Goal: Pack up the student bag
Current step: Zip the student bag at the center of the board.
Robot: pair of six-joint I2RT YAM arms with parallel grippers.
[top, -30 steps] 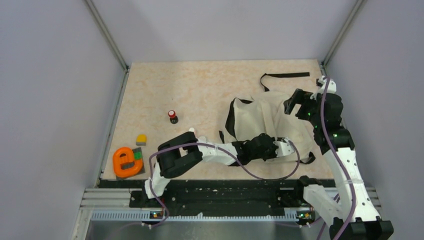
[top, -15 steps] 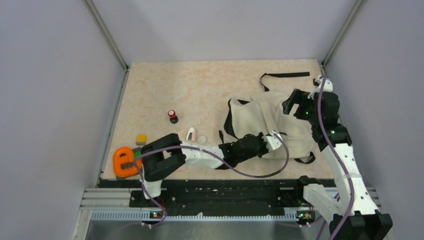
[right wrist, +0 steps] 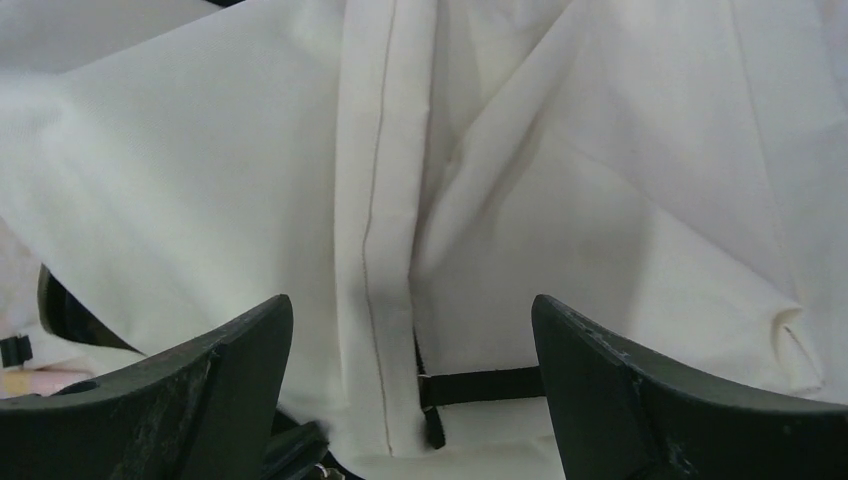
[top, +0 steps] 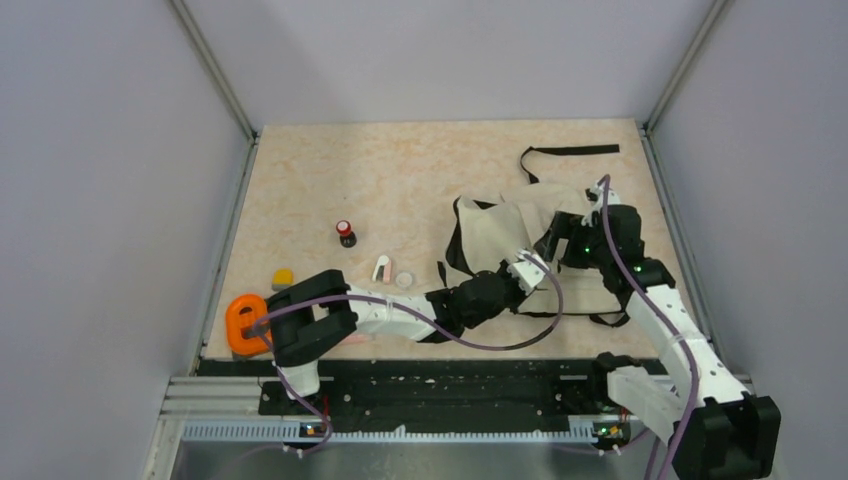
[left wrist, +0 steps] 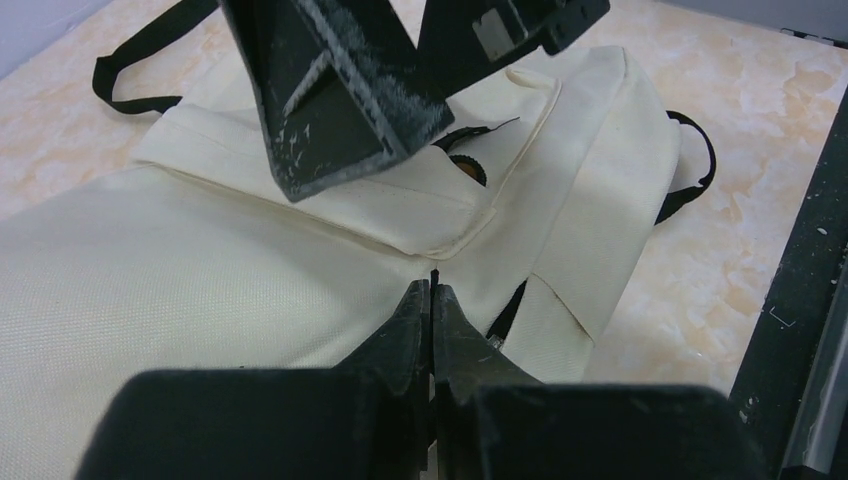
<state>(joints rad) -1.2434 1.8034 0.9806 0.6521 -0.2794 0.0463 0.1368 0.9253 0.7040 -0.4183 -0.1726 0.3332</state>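
The student bag (top: 495,232) is a cream fabric backpack with black edging, lying flat at the right of the table. It fills the left wrist view (left wrist: 200,260) and the right wrist view (right wrist: 560,200). My left gripper (top: 527,270) is raised over the bag's near side. Its jaws (left wrist: 432,288) are pressed together with a thin black sliver of the bag between the tips. My right gripper (top: 558,246) hovers open just above the bag's middle, close beyond the left one. Its fingers (right wrist: 230,390) straddle a folded seam and a black strap (right wrist: 480,385).
A black strap (top: 570,151) trails toward the far edge. Left of the bag lie a red-capped bottle (top: 345,233), a pink-and-white item (top: 381,268), a white disc (top: 404,280), a yellow block (top: 283,277) and an orange object (top: 243,322). Walls enclose the table.
My left gripper has risen and drawn back slightly left over the bag, uncovering the pink item and the disc. My right gripper has come down-left from the bag's far right corner to its middle.
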